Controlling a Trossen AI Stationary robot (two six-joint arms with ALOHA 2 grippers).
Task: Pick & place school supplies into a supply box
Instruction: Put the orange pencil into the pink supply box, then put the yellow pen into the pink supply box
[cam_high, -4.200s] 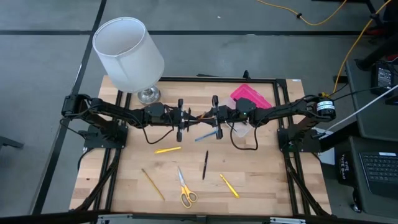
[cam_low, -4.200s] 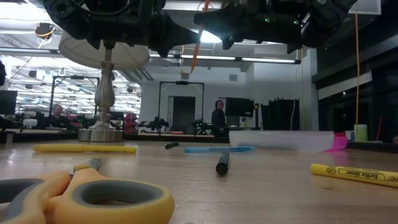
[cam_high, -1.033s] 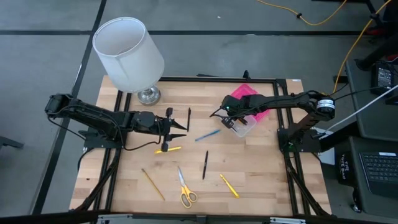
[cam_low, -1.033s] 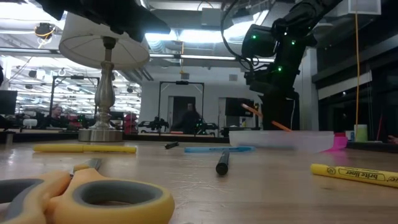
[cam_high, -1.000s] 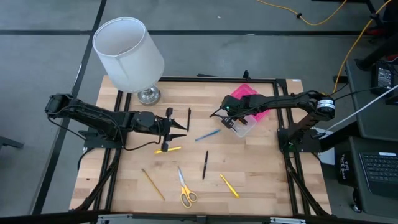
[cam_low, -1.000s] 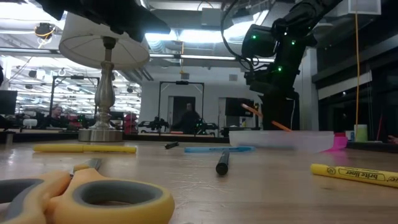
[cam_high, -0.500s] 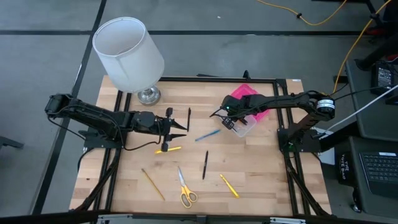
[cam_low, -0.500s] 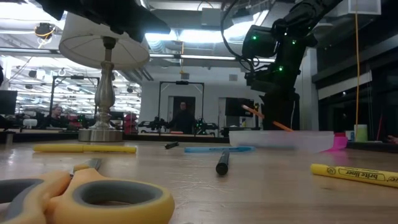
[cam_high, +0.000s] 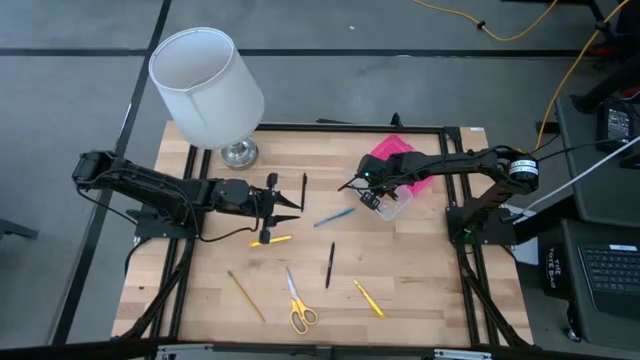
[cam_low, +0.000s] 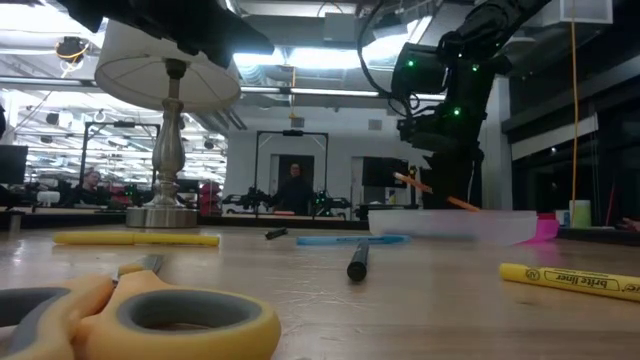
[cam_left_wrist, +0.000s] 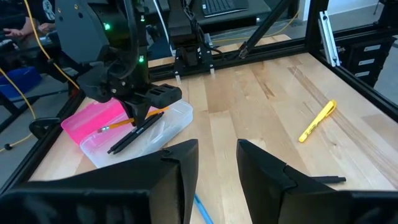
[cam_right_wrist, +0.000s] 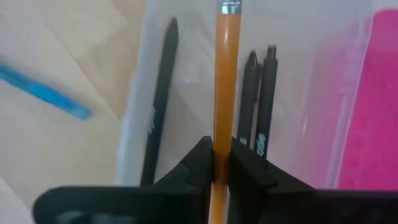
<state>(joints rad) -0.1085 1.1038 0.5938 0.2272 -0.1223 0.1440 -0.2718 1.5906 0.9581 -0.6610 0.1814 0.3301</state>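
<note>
**Inspector:** What had changed by the time of inspection?

**Assessor:** Roughly four seconds before, both arms met high over the middle of the counter (cam_high: 420, 270) with an orange pencil between them. At inspection the right gripper (cam_high: 366, 196) had carried that orange pencil (cam_right_wrist: 225, 68) alone to the supply box (cam_high: 398, 205) and sat a shade lower over it than half a second prior. I judged the delivery nearly complete, with only the release outstanding.

**Inspector:** State of the right gripper?

**Assessor:** Its fingers (cam_right_wrist: 199, 163) were clamped on the pencil, which hung tilted over the clear base, where three black pens (cam_right_wrist: 160, 99) already lay.

**Inspector:** And the left arm?

**Assessor:** The left gripper (cam_high: 284, 203) was drawn back above the counter's left half, level and pointing toward the box, fingers apart and holding nothing.

**Inspector:** Remaining items?

**Assessor:** A blue pen (cam_high: 332, 217), two yellow highlighters (cam_high: 271, 240), two black pens (cam_high: 329, 266), scissors (cam_high: 297, 305) and one more pencil lay loose on the counter, well apart from the box
</note>
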